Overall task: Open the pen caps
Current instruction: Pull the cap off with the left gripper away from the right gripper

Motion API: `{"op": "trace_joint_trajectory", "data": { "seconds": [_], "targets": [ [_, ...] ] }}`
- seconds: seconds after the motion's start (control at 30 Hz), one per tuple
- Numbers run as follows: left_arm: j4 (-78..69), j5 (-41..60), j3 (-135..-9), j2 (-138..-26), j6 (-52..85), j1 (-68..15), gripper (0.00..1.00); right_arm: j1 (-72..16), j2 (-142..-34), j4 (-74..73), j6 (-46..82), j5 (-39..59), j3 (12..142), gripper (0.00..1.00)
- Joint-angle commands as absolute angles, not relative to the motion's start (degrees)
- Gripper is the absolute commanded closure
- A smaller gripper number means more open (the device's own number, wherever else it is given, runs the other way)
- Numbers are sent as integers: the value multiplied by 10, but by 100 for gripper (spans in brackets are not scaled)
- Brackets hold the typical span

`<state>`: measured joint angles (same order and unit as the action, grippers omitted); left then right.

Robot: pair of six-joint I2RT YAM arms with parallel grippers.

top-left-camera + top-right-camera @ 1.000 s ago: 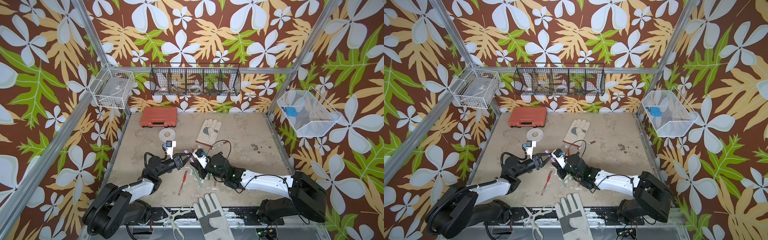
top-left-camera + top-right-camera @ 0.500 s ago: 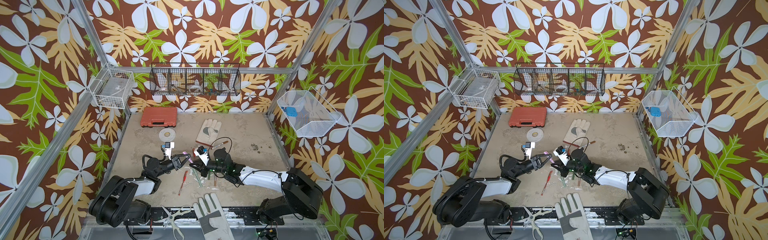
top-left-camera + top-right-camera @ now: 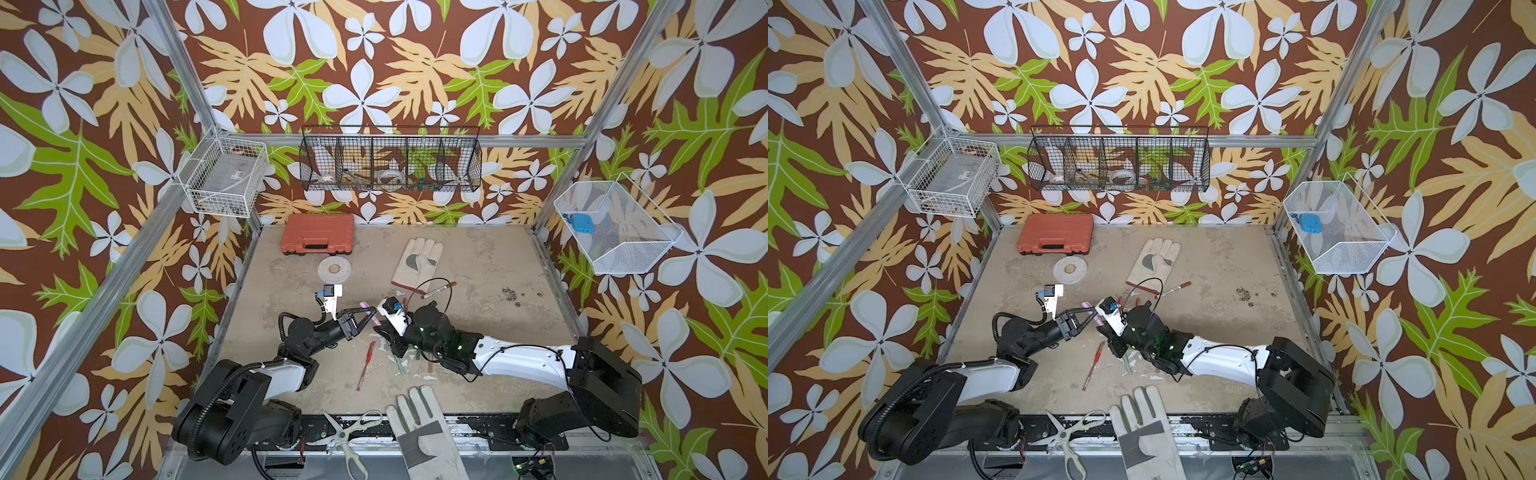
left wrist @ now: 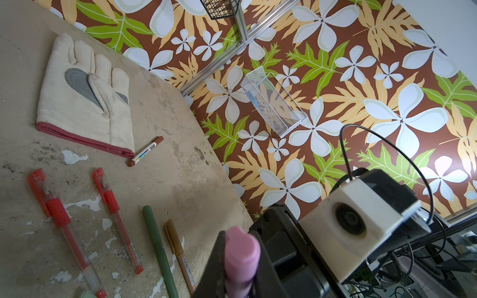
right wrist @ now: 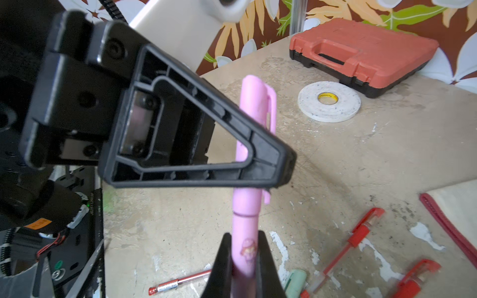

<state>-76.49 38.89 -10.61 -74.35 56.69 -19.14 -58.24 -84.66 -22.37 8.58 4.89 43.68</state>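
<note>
A pink pen (image 5: 245, 245) hangs above the table between both grippers. My left gripper (image 4: 241, 260) is shut on its pink cap (image 5: 255, 108), and one black finger (image 5: 206, 144) crosses the cap. My right gripper (image 5: 244, 258) is shut on the barrel just below the cap seam. In both top views the left gripper (image 3: 370, 311) (image 3: 1092, 312) meets the pen at mid-table. Two red pens (image 4: 59, 214), a dark green pen (image 4: 158, 247), a gold pen (image 4: 178, 247) and a brown-ended white marker (image 4: 145, 151) lie capped on the table. Another red pen (image 3: 365, 365) lies in front.
A pale work glove (image 3: 417, 262) lies behind the pens and a second glove (image 3: 424, 432) at the front edge beside the scissors (image 3: 349, 436). A tape roll (image 3: 333, 269) and an orange case (image 3: 318, 233) sit at the back left. Wire baskets hang on the walls.
Both grippers stay shut on the pink pen. The right arm has shifted slightly, and the pen remains at about the same spot.
</note>
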Motion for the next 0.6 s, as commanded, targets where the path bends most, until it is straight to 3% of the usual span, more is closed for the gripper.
{"op": "trace_joint_trajectory", "data": {
  "seconds": [0.0, 0.23, 0.57],
  "targets": [
    [-800, 301, -109, -736, 578, -181, 100, -615, -847, -128, 30, 4, 440, 100],
    [-795, 299, -108, -728, 583, -174, 100, -653, -877, -94, 17, -113, 469, 100],
    [-772, 295, -107, -706, 572, -170, 100, -619, -828, -142, 48, 1, 430, 100]
  ]
}}
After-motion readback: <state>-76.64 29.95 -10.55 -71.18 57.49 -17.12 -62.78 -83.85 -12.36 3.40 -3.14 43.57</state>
